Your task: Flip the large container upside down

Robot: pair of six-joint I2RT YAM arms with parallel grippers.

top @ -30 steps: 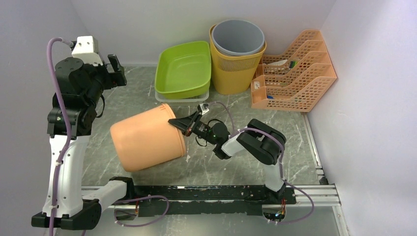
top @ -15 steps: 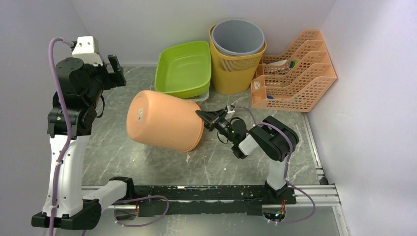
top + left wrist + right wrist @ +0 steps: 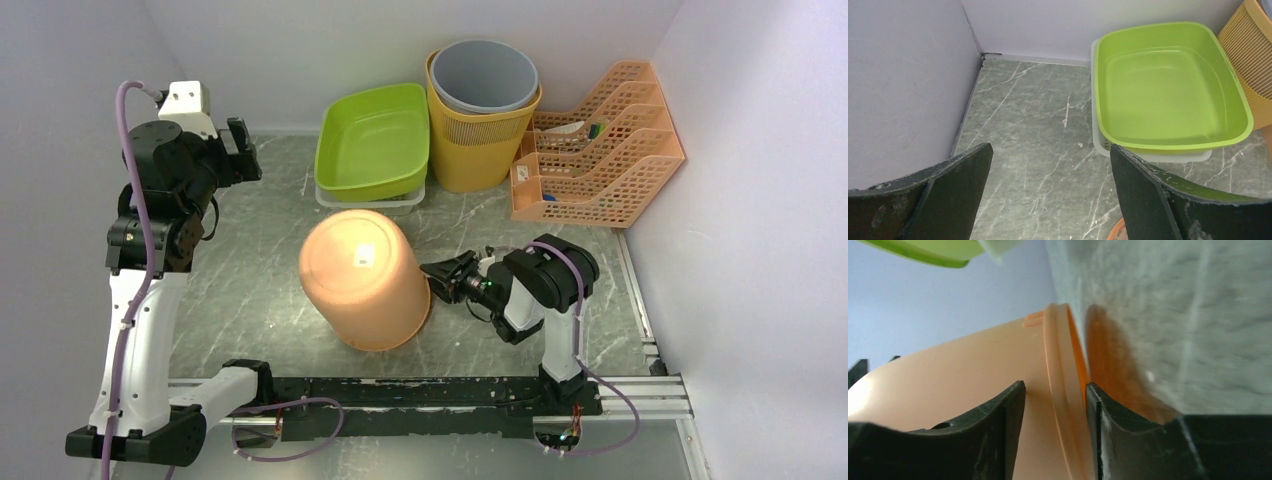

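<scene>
The large orange container (image 3: pixel 362 272) stands bottom-up in the middle of the table, its flat base with a small white label facing up, still a little tilted. My right gripper (image 3: pixel 436 282) reaches it low from the right. In the right wrist view the gripper (image 3: pixel 1055 387) has one finger outside the wall and one inside, opening around the container's rim (image 3: pixel 1060 365), which sits just above the table. My left gripper (image 3: pixel 238 150) is raised at the back left, open and empty (image 3: pixel 1050 165). A sliver of the container (image 3: pixel 1118 231) shows at the bottom edge of the left wrist view.
A green tub (image 3: pixel 372 140) on a white tray stands just behind the container. A yellow basket holding a grey bin (image 3: pixel 483 100) and an orange file rack (image 3: pixel 595 150) are at the back right. Walls close the left, back and right sides.
The container has swung from lying on its side to bottom-up and shifted right and nearer. My right gripper dropped low with the rim. The left arm barely moved.
</scene>
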